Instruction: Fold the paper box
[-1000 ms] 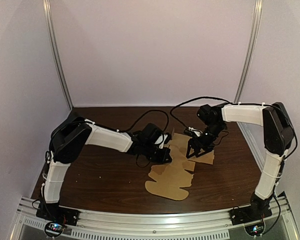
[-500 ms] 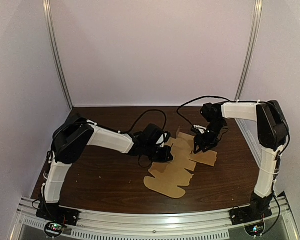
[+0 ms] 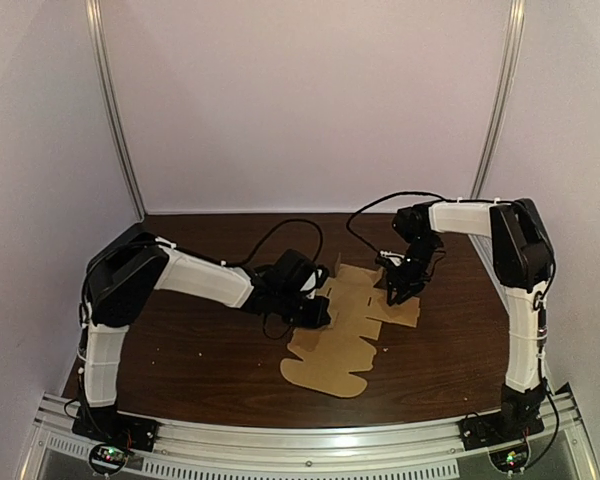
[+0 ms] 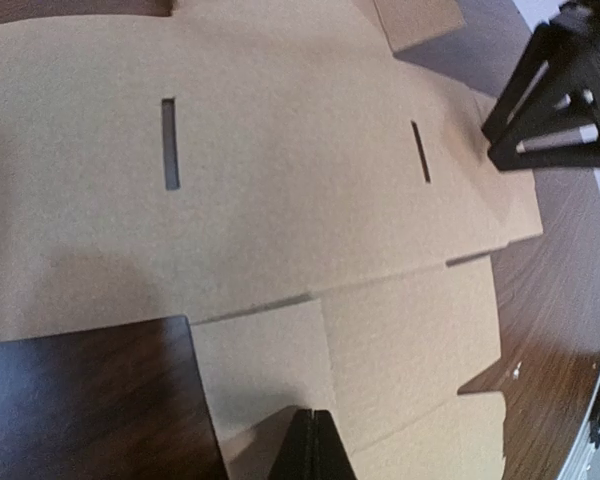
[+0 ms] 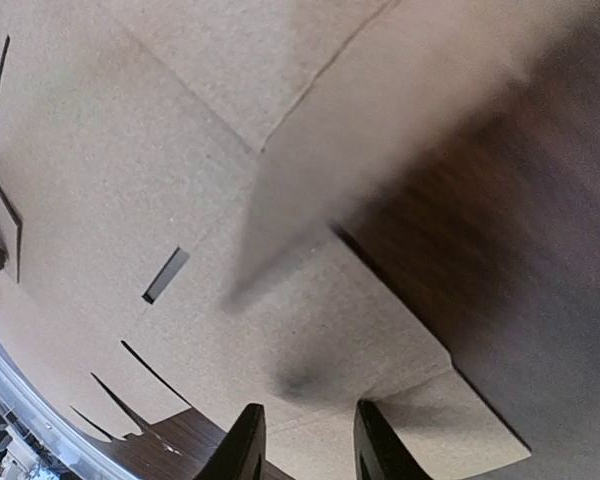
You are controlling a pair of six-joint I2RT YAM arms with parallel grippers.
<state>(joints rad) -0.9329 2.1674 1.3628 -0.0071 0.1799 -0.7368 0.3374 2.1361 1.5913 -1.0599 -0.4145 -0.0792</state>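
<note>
Paper box (image 3: 342, 325) is lying flat mid-table (image 3: 190, 350), left gripper (image 3: 318, 312) is sitting on one flap with jaws together, right gripper (image 3: 393, 295) is straddling the opposite edge with jaws apart, risking the sheet sliding

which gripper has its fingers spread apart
The right gripper: its wrist view shows a clear gap between its two fingers, while the left gripper has its fingers closed together over the cardboard.
</note>
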